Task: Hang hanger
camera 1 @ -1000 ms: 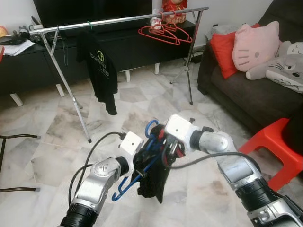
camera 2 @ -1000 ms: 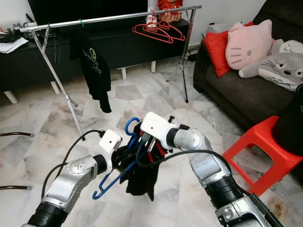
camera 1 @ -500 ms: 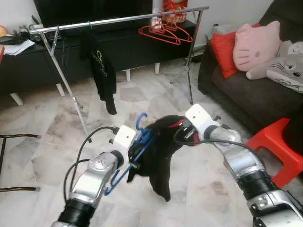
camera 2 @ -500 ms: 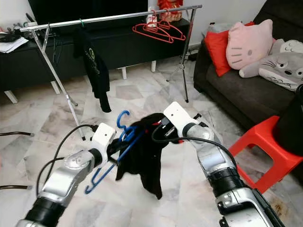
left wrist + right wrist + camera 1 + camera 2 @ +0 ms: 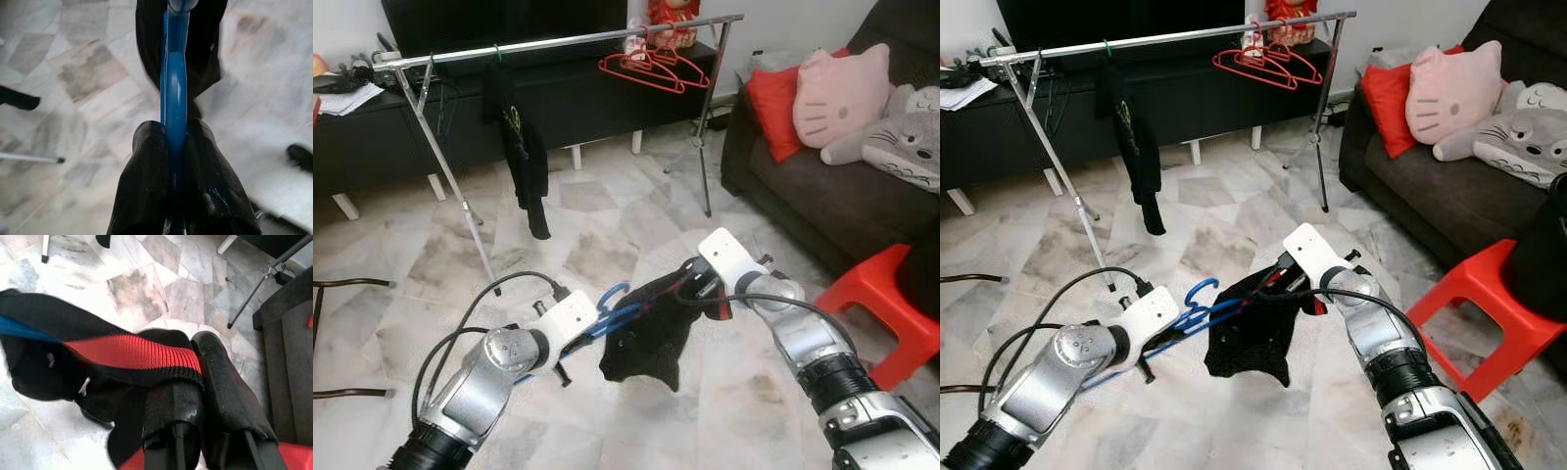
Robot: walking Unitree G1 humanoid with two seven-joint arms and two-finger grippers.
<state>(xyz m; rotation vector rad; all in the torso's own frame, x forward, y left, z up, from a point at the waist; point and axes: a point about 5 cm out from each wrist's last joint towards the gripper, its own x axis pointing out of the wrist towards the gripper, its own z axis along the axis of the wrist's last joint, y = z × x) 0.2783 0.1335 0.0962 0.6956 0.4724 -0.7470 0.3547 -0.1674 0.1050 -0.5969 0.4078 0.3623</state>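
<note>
Your left gripper (image 5: 173, 147) is pinched on the blue plastic hanger (image 5: 1197, 311), held low over the marble floor (image 5: 607, 215). A black garment w/ red-lined collar (image 5: 1253, 333) hangs from the hanger's far end. Right gripper (image 5: 195, 396) is clamped on that collar, fingers either side of the knit edge. Silver clothes rail (image 5: 568, 41) stands well apart, w/ a black T-shirt (image 5: 524, 147) & red hangers (image 5: 651, 69) on it.

Head stereo downward; wrist views close along fingers (image 5: 146, 186).
</note>
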